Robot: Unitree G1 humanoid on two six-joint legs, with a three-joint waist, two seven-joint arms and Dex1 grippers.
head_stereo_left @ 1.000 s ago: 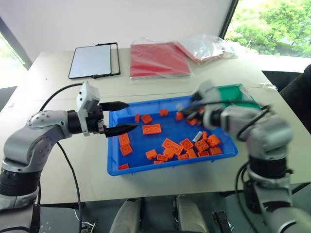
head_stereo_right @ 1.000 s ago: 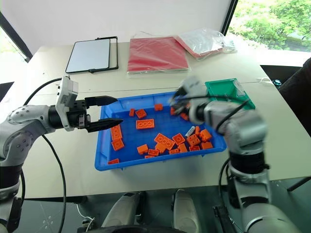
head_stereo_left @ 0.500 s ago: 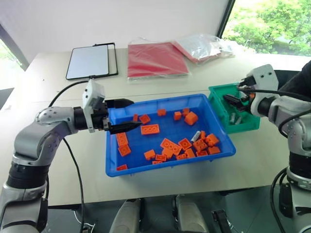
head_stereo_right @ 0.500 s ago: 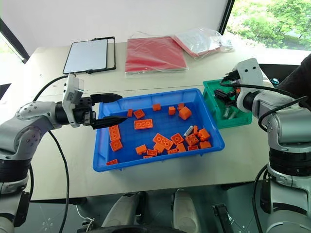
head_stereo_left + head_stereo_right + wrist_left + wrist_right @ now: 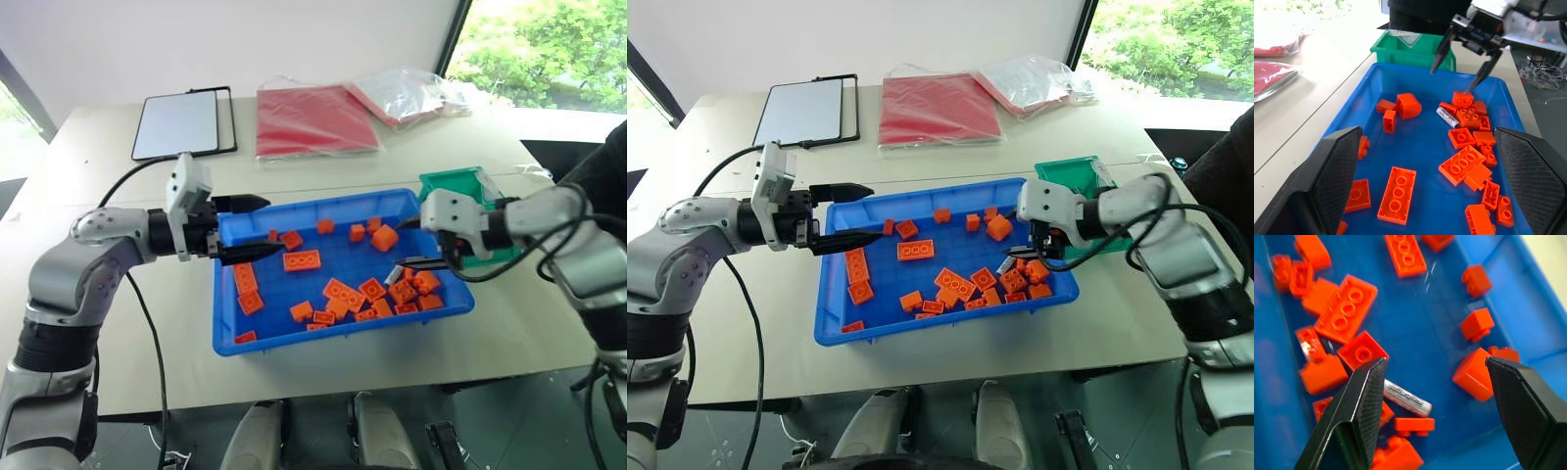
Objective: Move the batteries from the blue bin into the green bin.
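Battery (image 5: 1407,397), single, among orange bricks (image 5: 1347,315) in blue bin (image 5: 323,338)

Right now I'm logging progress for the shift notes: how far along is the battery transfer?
Done: cannot confirm; the green bin's inside is not visible now. In hand: nothing is gripped. The right gripper hovers open over the blue bin's right end, above one battery lying among orange bricks. The left gripper is open and empty at the bin's left rim. Left: grasp that battery and carry it over.

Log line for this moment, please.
right end effector: open, empty, above battery | battery: among orange bricks in blue bin | left end effector: open, empty, over bin's other end | green bin: beside blue bin
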